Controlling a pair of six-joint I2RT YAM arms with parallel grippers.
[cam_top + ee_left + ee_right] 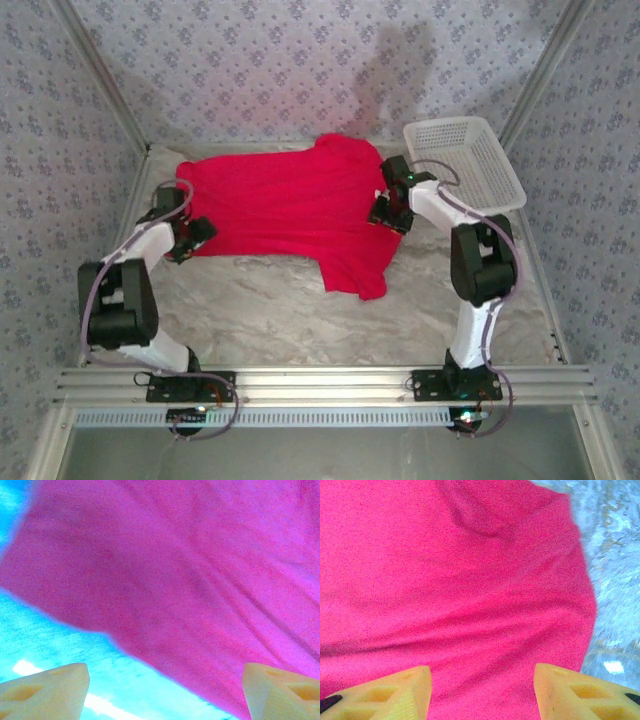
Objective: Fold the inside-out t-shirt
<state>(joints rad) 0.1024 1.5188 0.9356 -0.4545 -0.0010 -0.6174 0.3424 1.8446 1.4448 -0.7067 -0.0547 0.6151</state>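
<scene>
Since the t-shirt (pixel 290 205) lies spread across the far half of the table (pixel 300 310), long axis running left to right, we have an arm at each end: left gripper (pixel 195 238) at its near left corner, right gripper (pixel 390 212) over its right side. Both stand with jaws apart, holding nothing (cloth lies just ahead of each). A white basket (pixel 465 160) sits at the far right, near the t-shirt but apart from it

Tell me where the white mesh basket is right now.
In the top view, the white mesh basket sits at the far right corner of the table, just right of the red t-shirt and beyond the right gripper.
</scene>
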